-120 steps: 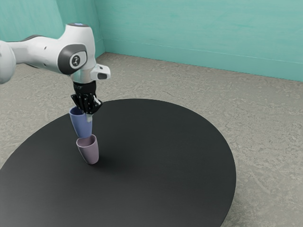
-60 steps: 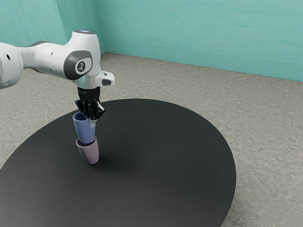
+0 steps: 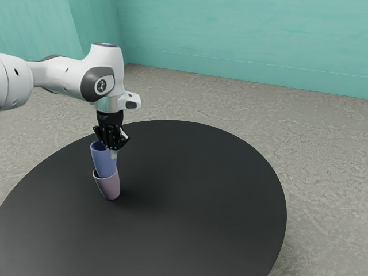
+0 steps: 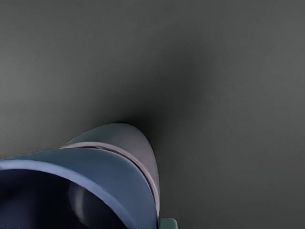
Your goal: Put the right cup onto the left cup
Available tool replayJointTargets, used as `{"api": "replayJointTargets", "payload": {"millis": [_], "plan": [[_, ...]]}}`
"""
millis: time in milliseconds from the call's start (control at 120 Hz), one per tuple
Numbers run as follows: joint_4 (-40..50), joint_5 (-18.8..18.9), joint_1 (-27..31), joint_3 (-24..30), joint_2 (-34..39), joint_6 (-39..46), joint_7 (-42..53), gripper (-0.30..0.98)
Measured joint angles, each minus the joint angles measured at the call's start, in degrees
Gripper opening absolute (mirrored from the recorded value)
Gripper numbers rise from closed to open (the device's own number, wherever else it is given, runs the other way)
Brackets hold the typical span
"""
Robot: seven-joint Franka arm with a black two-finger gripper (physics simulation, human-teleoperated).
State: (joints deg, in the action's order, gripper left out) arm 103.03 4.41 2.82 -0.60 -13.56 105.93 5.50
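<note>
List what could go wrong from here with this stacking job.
The blue cup has only its lower part inside the pink cup, so it might wedge if pressed down off-centre.
The jaws hold it at one side of its rim, so it could tilt on release.
Pushing sideways might slide or tip the pink cup on the table.

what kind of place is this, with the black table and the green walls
Probably a bare test room, rendered in simulation, rather than a home: a robot arm over a round black table, plain blue-green walls and a rough grey floor.
</note>
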Motion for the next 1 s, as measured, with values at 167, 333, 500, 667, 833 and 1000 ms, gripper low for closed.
{"api": "replayJointTargets", "payload": {"millis": [167,333,500,667,833,1000], "plan": [[0.1,-0.1,0.0,0.0,-0.5,0.3,-0.1,-0.1],[0.1,-0.1,0.0,0.0,-1.1,0.8,-0.1,-0.09],[0.3,-0.2,-0.1,0.0,-1.4,1.3,0.0,0.08],[0.5,-0.3,-0.1,0.0,-0.4,1.5,0.3,0.34],[1.1,-0.4,-0.2,0.0,2.5,1.2,0.5,0.48],[0.7,-0.6,-0.2,0.1,5.2,-0.6,0.8,0.59]]}}
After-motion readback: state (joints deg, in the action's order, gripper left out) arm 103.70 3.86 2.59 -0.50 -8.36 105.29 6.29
